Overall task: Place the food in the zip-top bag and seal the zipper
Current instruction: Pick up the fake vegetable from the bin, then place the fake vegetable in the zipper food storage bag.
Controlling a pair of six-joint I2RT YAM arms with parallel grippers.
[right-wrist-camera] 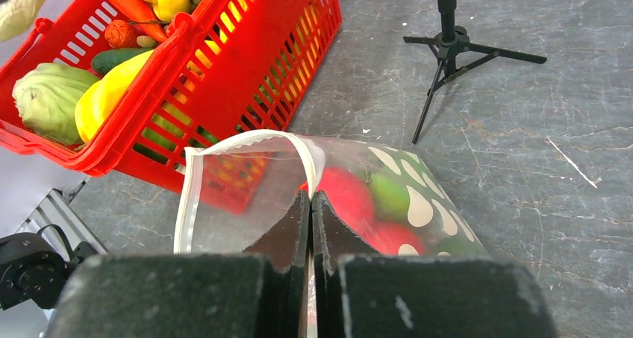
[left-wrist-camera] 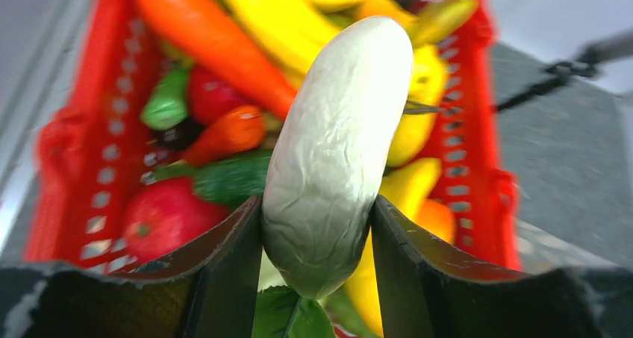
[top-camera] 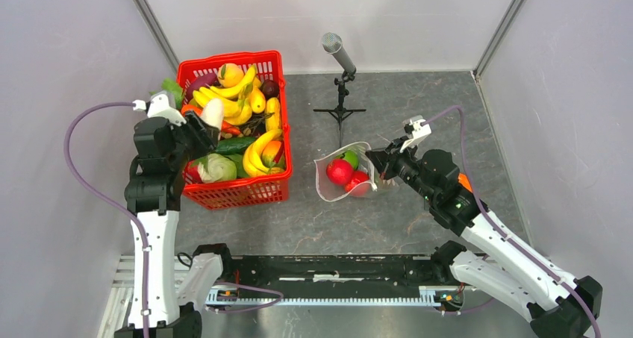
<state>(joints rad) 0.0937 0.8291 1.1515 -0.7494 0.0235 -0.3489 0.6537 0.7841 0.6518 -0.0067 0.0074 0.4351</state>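
My left gripper (top-camera: 207, 121) (left-wrist-camera: 317, 226) is shut on a long white toy vegetable (left-wrist-camera: 336, 151), also in the top view (top-camera: 213, 113), and holds it over the left side of the red basket (top-camera: 280, 99). The clear dotted zip-top bag (top-camera: 328, 185) (right-wrist-camera: 246, 189) lies on the table right of the basket, mouth open, with red (top-camera: 340, 171) and green (top-camera: 350, 157) food inside. My right gripper (top-camera: 375, 159) (right-wrist-camera: 310, 198) is shut on the bag's white zipper strip (right-wrist-camera: 310, 155) and holds that edge up.
The red basket (right-wrist-camera: 224, 77) holds several bananas (top-camera: 257, 150), a cabbage (top-camera: 218, 168), a cucumber and carrots. A microphone on a small black tripod (top-camera: 340, 92) stands behind the bag. Grey walls close in the table at the back and sides.
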